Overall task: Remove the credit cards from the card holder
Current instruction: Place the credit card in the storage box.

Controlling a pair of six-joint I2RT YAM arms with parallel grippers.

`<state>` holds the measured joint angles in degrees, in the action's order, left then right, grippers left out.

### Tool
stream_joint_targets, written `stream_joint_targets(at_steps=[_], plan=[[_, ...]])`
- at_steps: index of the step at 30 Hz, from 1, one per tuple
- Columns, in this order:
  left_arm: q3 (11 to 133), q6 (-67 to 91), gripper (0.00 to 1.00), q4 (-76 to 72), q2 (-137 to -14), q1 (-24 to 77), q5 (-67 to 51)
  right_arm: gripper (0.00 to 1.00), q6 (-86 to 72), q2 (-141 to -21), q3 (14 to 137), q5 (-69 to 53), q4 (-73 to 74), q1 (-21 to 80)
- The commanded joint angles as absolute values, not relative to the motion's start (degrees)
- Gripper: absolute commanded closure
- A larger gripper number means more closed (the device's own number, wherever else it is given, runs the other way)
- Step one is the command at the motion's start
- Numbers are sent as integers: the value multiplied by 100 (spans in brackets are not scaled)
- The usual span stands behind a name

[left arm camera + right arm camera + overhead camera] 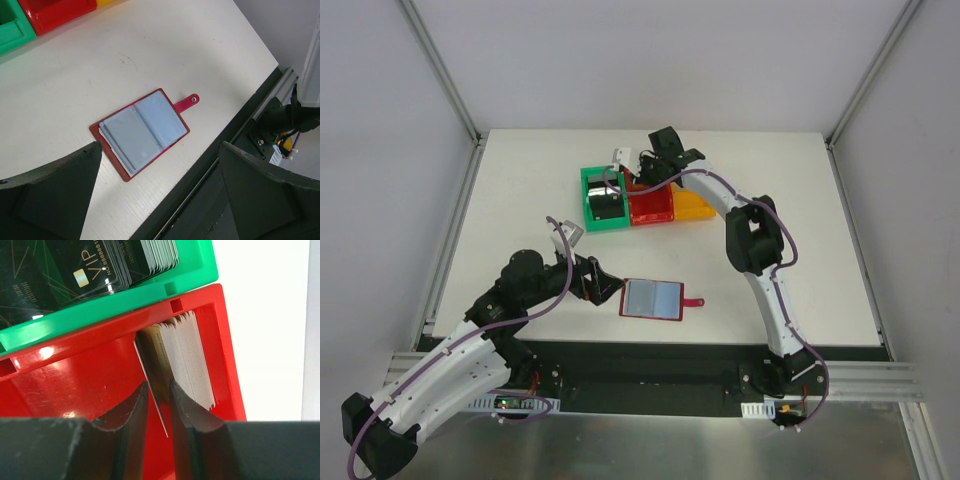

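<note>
Dark-red card holder (145,131) lies open flat on the white table (150,45), grey-blue lining up, ahead of the left gripper (160,200) and roughly centred between its two fingers (55,195), nearer the left one. Those fingers are spread wide, nothing between them, not touching the holder. Red tab strap (189,102) sticks out on the holder's far-right side, pointing away from the fingers. Pale sleeve edges are stacked on the half nearest the left finger; can't tell if any cards sit inside. Right gripper (159,405) is over the red bin (75,380), fingers (125,415) slightly parted with a narrow gap. One card (159,365) stands on edge, slanting across that gap from the left finger towards the right one, not clamped flat; can't tell if either pad touches it. Just beyond the right finger, a stack of credit cards (192,360) stands on edge against the bin's wall. Past the fingertips, touching the red bin, is the green bin (100,310) with black VIP cards (85,270). Yellow bin (695,208) sits on the red bin's other side.
</note>
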<state>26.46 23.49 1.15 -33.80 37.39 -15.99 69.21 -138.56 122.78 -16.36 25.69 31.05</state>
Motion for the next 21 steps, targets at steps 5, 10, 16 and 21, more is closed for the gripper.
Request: stream_joint_targets(at_steps=[5,10,16,21], plan=[[2646,2435,1,-141,-3375,3674,-1688,74,6733,-13702,12428,-1240,1995,3155],[2637,2443,1,-141,-3357,3674,-1679,72,6618,-13746,12454,-1064,1820,3190],[2637,2443,1,-141,-3340,3674,-1687,66,6513,-13808,12577,-949,1732,3208],[2628,2452,1,-141,-3322,3674,-1688,64,6460,-13860,12612,-853,1626,3226]])
